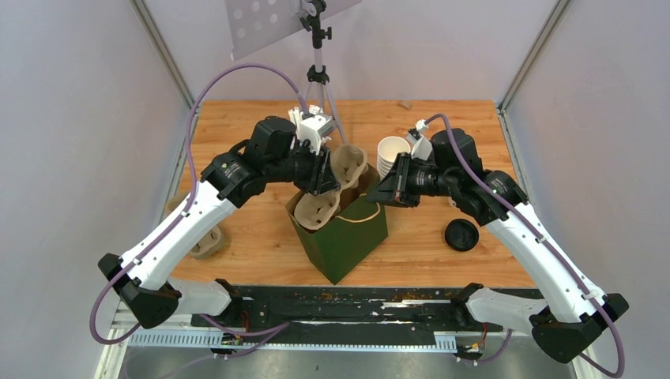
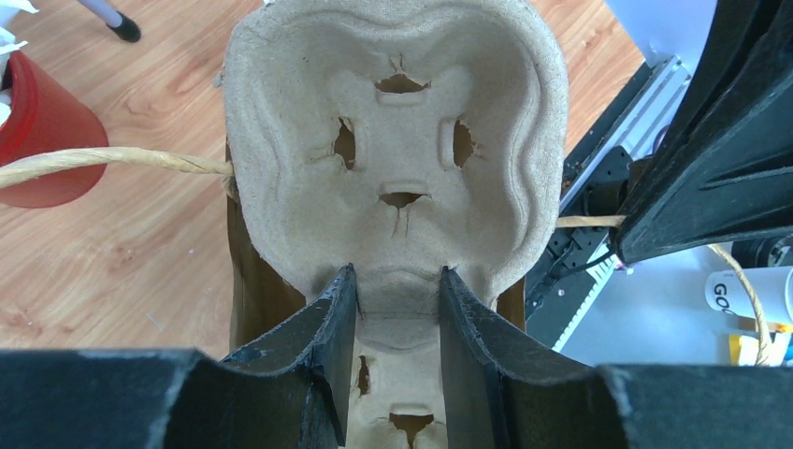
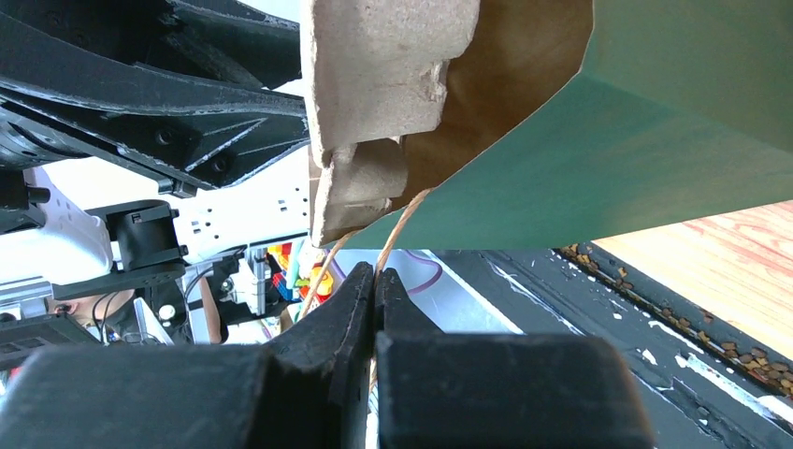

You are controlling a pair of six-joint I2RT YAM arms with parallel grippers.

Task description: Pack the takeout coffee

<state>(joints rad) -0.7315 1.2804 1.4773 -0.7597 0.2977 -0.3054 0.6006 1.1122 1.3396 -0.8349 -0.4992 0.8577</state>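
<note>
At the middle of the tabletop [image 1: 261, 245] a green paper bag [image 1: 348, 241] stands open. My left tool [image 2: 397, 276] grips a pulp cup carrier [image 2: 397, 122] by its centre ridge, one finger on each side, and the carrier's lower end sits tilted in the bag's mouth. My right tool [image 3: 376, 281], just right of the bag, is closed on the bag's twine handle [image 3: 397, 234]. The round black lid [image 1: 461, 235] lies flat on the tabletop right of the bag, apart from both tools. A stack of white cups [image 1: 391, 154] stands just beyond my right tool. I cannot make out the single cup.
</note>
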